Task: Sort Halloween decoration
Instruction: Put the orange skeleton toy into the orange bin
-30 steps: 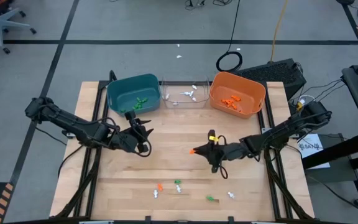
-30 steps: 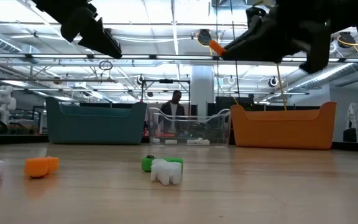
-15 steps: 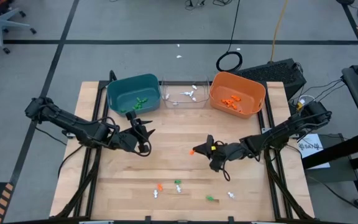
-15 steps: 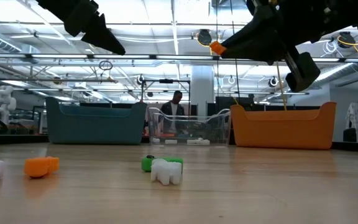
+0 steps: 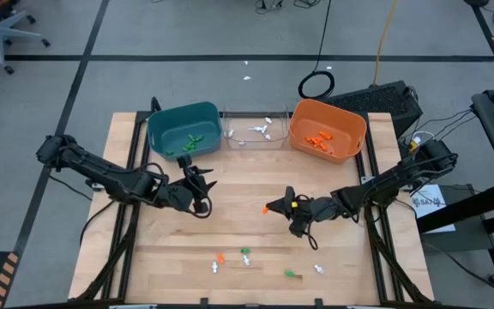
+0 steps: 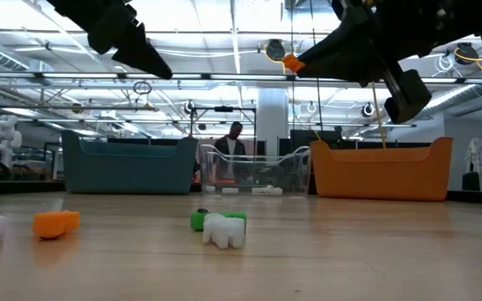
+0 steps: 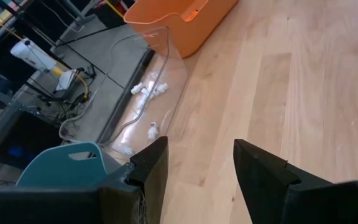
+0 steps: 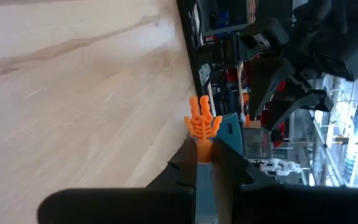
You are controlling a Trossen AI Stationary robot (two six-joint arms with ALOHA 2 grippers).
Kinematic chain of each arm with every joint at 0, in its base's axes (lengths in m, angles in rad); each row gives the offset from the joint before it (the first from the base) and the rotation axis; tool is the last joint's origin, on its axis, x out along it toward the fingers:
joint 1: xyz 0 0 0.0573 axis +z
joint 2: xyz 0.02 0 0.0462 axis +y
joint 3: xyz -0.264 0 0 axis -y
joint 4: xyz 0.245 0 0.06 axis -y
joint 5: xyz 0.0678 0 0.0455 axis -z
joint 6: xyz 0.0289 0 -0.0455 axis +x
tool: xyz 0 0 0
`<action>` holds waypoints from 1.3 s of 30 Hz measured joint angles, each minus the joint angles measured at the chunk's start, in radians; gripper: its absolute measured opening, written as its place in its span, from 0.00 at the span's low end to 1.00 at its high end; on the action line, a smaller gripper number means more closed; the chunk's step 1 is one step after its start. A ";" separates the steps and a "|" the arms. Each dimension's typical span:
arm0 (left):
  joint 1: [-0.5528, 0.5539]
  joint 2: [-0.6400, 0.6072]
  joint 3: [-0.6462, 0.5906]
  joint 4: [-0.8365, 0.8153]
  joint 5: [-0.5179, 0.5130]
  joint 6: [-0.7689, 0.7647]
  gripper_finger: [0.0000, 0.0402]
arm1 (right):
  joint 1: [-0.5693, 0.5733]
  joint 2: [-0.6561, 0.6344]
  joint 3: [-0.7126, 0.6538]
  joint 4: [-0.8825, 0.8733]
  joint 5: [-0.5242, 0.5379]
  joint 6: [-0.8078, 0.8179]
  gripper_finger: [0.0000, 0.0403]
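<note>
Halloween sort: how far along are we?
Well underway. Done: green pieces lie in the teal bin, white ones in the clear bin, orange ones in the orange bin. In hand: the right hand is shut on an orange skeleton trinket above mid-table; the left hand is open and empty near the teal bin. Left: a few loose trinkets at the table's front edge.

Overhead and table-level views share the orange bin (image 5: pixel 328 130).
</note>
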 joint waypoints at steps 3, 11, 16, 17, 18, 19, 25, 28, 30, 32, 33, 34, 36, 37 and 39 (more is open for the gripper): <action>0.000 0.000 0.000 0.001 0.000 0.000 0.44 | 0.000 0.000 0.000 0.000 0.000 0.035 0.01; 0.000 0.000 0.000 0.002 0.000 0.000 0.44 | 0.000 0.000 0.000 0.000 -0.001 0.087 0.01; 0.000 0.000 0.000 0.002 0.000 -0.001 0.44 | -0.011 0.000 0.000 0.001 -0.001 0.182 0.01; 0.000 0.000 0.000 0.004 0.000 -0.001 0.44 | -0.016 0.000 0.000 0.001 -0.001 0.211 0.01; 0.000 0.000 0.000 0.009 0.000 -0.001 0.44 | -0.022 0.000 0.000 0.001 -0.001 0.243 0.01; 0.000 0.000 0.000 0.016 0.000 -0.001 0.44 | -0.027 0.000 0.000 0.001 -0.001 0.279 0.01; 0.000 0.000 0.000 0.036 0.000 0.000 0.44 | -0.064 0.000 0.000 0.001 -0.002 0.524 0.01; 0.000 0.000 0.000 0.044 0.000 0.001 0.44 | -0.080 0.000 0.000 0.001 -0.004 0.655 0.01; 0.000 0.000 0.000 0.045 0.000 0.001 0.44 | -0.090 0.000 0.000 0.001 -0.004 0.752 0.01; 0.000 0.000 0.000 0.045 0.000 0.001 0.44 | -0.101 0.000 0.000 0.001 -0.005 0.860 0.01; 0.000 0.000 0.000 0.044 0.000 0.001 0.44 | -0.106 0.000 0.000 0.001 -0.004 0.913 0.01; 0.000 0.000 0.000 0.044 0.000 0.001 0.44 | -0.111 0.000 0.000 0.001 -0.005 0.968 0.01; 0.000 0.000 0.000 0.044 0.000 0.004 0.44 | -0.122 0.000 0.000 0.001 -0.005 1.056 0.01; 0.000 0.000 0.000 0.045 0.000 0.004 0.44 | -0.126 0.000 0.000 0.001 -0.005 1.086 0.01; 0.000 0.000 0.000 0.044 0.000 0.004 0.44 | -0.132 0.000 0.000 0.001 -0.012 1.145 0.01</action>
